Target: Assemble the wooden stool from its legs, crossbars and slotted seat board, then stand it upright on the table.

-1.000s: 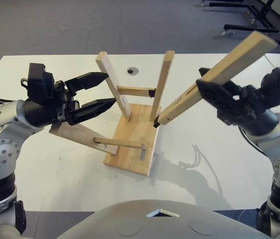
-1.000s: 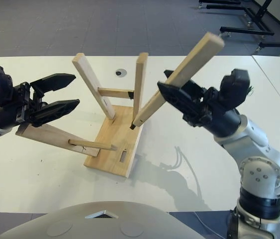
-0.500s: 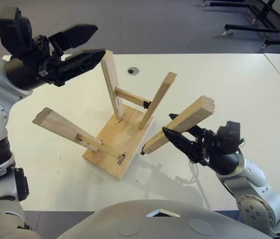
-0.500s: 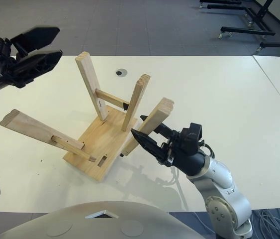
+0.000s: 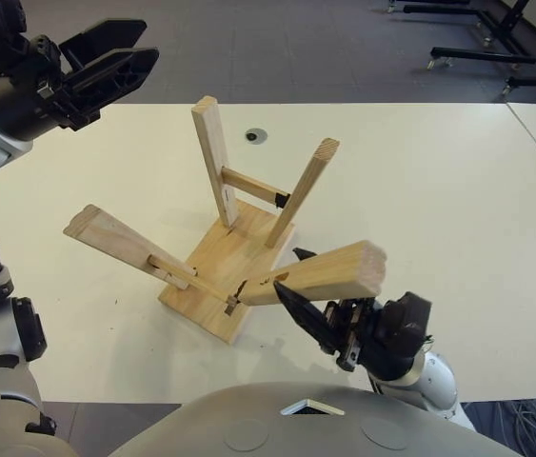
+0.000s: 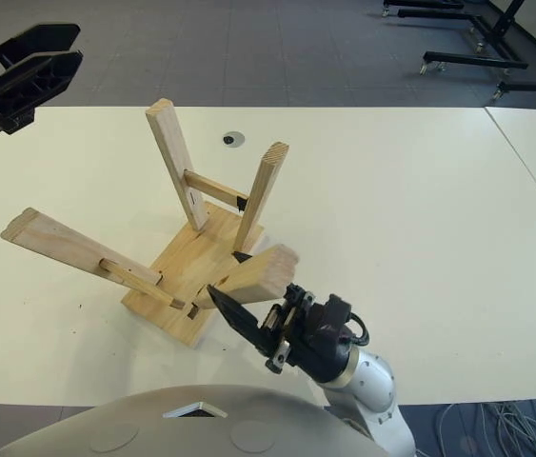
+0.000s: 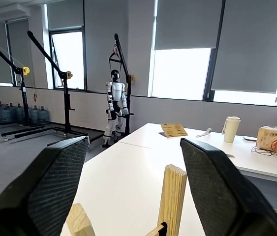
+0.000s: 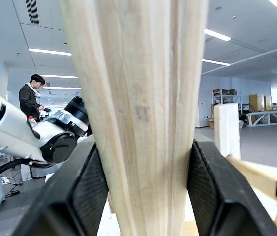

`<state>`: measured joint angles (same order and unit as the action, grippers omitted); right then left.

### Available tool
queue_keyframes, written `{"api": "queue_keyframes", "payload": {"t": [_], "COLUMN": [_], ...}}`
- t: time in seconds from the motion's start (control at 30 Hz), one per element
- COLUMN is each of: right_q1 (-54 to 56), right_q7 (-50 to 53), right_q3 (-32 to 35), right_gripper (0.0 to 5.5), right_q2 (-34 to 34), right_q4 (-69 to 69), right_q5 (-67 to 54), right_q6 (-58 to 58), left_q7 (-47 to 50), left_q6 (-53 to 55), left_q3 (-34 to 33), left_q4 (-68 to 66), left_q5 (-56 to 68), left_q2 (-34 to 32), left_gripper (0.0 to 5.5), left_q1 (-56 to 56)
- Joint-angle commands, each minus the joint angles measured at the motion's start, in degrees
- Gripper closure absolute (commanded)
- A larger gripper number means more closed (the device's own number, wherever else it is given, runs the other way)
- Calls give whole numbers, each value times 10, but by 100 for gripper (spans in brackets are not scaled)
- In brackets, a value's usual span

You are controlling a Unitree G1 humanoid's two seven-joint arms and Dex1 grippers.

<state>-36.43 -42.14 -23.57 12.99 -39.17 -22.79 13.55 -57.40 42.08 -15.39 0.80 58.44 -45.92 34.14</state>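
You have an evenly lit white rectangular table (image 5: 439, 190) in the head views, bright but free of glare. Light falls from above, so the pale wooden seat board (image 5: 239, 252) and the upright wooden legs (image 5: 212, 157) throw only soft, faint shadows toward the near right. The grey floor (image 5: 296, 48) beyond the far edge reads darker.

In the left wrist view the tall windows (image 7: 180, 73) under grey roller blinds (image 7: 187, 24) wash out to white. You are looking against the light, and the black fingers (image 7: 54, 187) of the left gripper (image 7: 133, 142) sit dark and soft near the lens.

In the right wrist view, ceiling strip lights (image 8: 217, 35) glow overhead. The pale wooden leg (image 8: 138, 118) between the black pads (image 8: 91, 196) of the right gripper (image 8: 148, 196) looms stretched.
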Motion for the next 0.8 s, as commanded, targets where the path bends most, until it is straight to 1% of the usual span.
{"api": "queue_keyframes", "payload": {"t": [0.03,0.3,0.47,0.53,0.67,0.8], "right_q1": [-30,-45,-34,-32,-58,-13], "right_q7": [17,45,53,62,84,103], "right_q3": [-33,-60,-60,-64,-99,-89], "right_gripper": [343,343,343,343,343,343], "right_q2": [-5,24,45,51,72,97], "right_q4": [36,74,78,58,1,-61], "right_q5": [47,82,77,80,111,92], "right_q6": [71,131,132,123,116,49], "left_q7": [-27,-40,-37,-33,-11,16], "left_q6": [19,44,56,61,75,67], "left_q3": [20,19,14,7,-14,-47], "left_q4": [-33,-34,-23,-7,37,95], "left_q5": [-23,-35,-33,-27,-7,8], "left_q2": [-10,-5,-3,-2,6,16], "left_gripper": [210,210,210,210,210,210], "left_q1": [31,32,21,7,-22,-75]}}
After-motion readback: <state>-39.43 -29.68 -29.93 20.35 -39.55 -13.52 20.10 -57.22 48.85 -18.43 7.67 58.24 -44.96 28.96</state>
